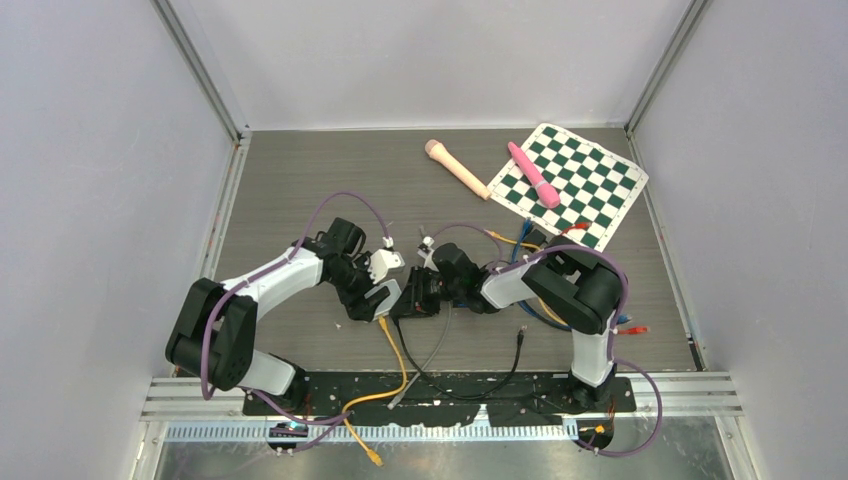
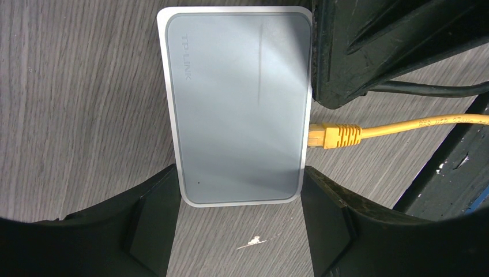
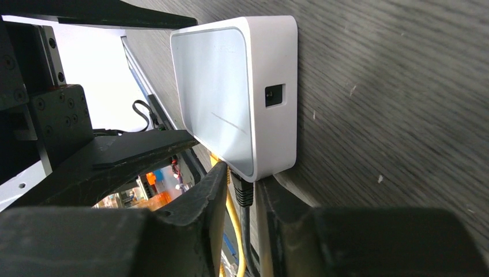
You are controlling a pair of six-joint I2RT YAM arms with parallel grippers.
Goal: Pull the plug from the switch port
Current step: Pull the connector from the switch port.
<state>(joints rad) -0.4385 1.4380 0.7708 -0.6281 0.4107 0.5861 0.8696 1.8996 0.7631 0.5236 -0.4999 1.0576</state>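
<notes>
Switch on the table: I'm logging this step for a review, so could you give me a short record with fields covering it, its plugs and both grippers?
switch: white, flat on the table
left gripper: fingers against both long sides of the switch, holding it
right gripper: jaws narrow around the black plug; firm grip not confirmable
black plug: seated in its port, not yet pulled
yellow plug: seated in the port beside, untouched

robot lab test cell, white panel walls (image 1: 430,60), aluminium frame rails (image 1: 200,70), calibration checkerboard (image 1: 590,190) on grey tabletop (image 1: 330,170)
</notes>
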